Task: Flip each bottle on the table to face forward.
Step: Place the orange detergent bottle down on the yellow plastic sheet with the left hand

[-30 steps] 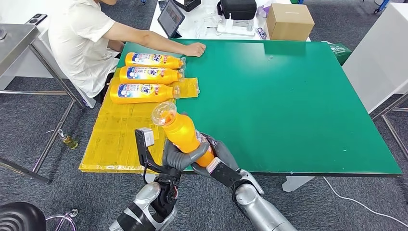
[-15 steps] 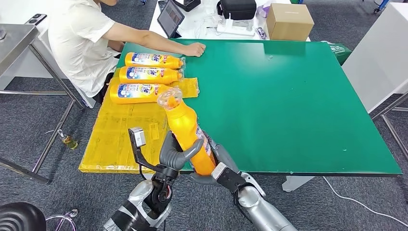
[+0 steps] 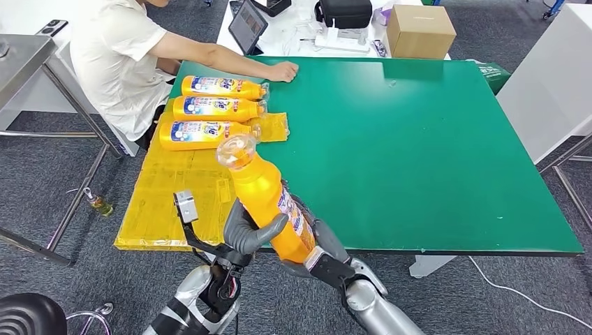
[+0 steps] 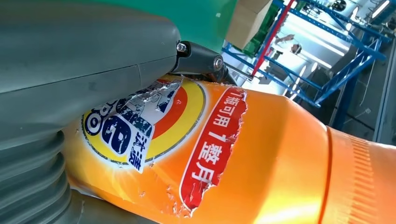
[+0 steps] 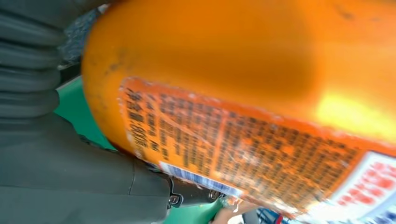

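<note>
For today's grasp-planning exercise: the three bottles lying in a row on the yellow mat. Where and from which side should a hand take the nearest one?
Grip the nearest bottle across the wide middle of its body, coming from above. It lies flat on the mat, cap toward the table's middle, and its far side is crowded by the next bottle. The near side is free, so probably fingers over the top and thumb there. Both hands currently hold another bottle.

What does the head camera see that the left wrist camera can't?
Head view alone: three bottles lying on the yellow sheet, the green table, a seated person and the right hand. Left wrist view alone: the held bottle's torn front label up close, and blue racks behind. Both: the orange bottle gripped by the left hand.
</note>
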